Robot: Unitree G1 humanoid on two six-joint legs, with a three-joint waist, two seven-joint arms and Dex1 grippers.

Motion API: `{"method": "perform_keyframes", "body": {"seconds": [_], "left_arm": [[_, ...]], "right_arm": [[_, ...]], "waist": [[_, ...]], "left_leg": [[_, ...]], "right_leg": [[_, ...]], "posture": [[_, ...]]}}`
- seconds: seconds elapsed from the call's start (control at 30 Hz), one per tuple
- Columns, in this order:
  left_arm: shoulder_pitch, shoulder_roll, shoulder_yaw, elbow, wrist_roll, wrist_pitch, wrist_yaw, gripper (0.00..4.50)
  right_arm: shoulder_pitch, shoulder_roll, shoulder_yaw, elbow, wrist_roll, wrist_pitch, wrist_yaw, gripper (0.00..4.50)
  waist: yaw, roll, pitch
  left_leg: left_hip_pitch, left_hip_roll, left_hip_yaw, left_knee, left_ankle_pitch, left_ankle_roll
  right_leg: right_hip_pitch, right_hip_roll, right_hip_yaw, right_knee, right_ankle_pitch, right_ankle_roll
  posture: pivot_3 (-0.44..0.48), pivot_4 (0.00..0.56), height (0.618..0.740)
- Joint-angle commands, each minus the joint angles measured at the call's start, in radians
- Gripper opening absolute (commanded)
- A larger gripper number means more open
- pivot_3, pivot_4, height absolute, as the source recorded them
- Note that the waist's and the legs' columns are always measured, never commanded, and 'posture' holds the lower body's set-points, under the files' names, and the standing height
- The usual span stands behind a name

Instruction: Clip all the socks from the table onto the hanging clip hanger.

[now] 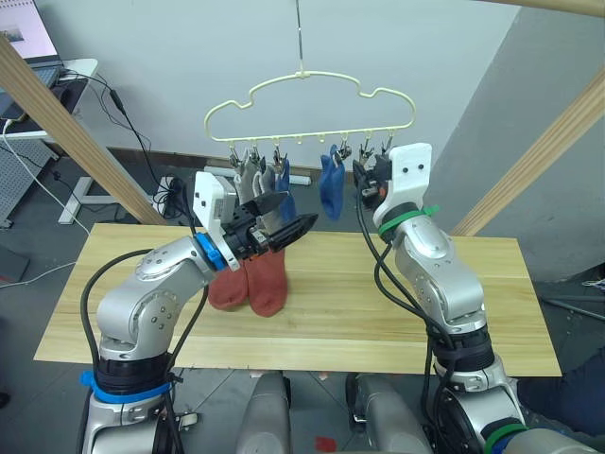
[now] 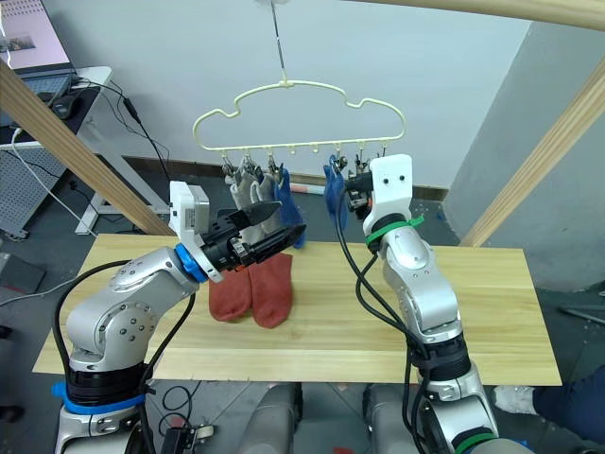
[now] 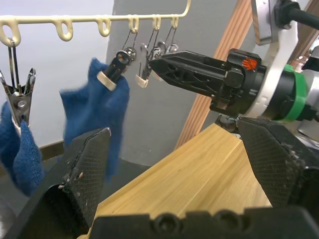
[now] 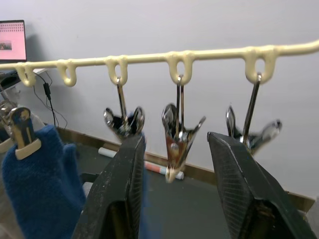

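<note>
From the head views, the clip hanger (image 1: 309, 106) hangs by its hook above the far edge of the table (image 1: 473, 312). Grey socks (image 1: 257, 180) and a blue sock (image 1: 285, 197) hang from the clips on its left part, and another blue sock (image 1: 331, 189) hangs near the middle. Two red socks (image 1: 253, 282) lie side by side on the table, left of the middle, near the front half. The right half of the table is bare, with much free room up to its right edge. The left gripper (image 1: 285, 223) is held above the red socks, fingers apart and holding nothing. The right gripper (image 1: 367, 180) is raised to the clips at the hanger's right end, just beside the middle blue sock.

In the left wrist view, the left gripper's fingers (image 3: 87, 169) stand wide apart, with the table edge between them. The right gripper (image 3: 164, 62) points at the clips (image 3: 147, 62) on the hanger's bar.

In the right wrist view, the right gripper's fingers (image 4: 122, 189) are apart, and one empty clip (image 4: 177, 134) hangs between them, a free clip on its right and the clip with the middle blue sock on its left.
</note>
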Motion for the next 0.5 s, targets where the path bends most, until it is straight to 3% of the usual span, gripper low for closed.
{"method": "perform_keyframes", "body": {"seconds": [0.03,0.5], "left_arm": [[-0.004,0.014,0.018,-0.040,-0.023,-0.009,0.000,4.50],[0.006,0.021,0.023,-0.051,-0.024,-0.014,0.016,4.50]], "right_arm": [[-0.032,0.019,-0.015,0.004,-0.012,-0.041,0.005,2.08],[-0.087,0.067,-0.031,0.094,-0.016,-0.081,0.015,2.08]], "waist": [[0.001,0.000,0.000],[0.005,0.000,0.000]], "left_leg": [[0.000,0.000,0.000,0.000,0.000,0.000],[0.000,0.000,0.000,0.000,0.000,0.000]], "right_leg": [[0.000,0.000,0.000,0.000,0.000,0.000],[0.000,0.000,0.000,0.000,0.000,0.000]], "posture": [[0.242,0.282,0.740],[0.263,0.283,0.740]]}}
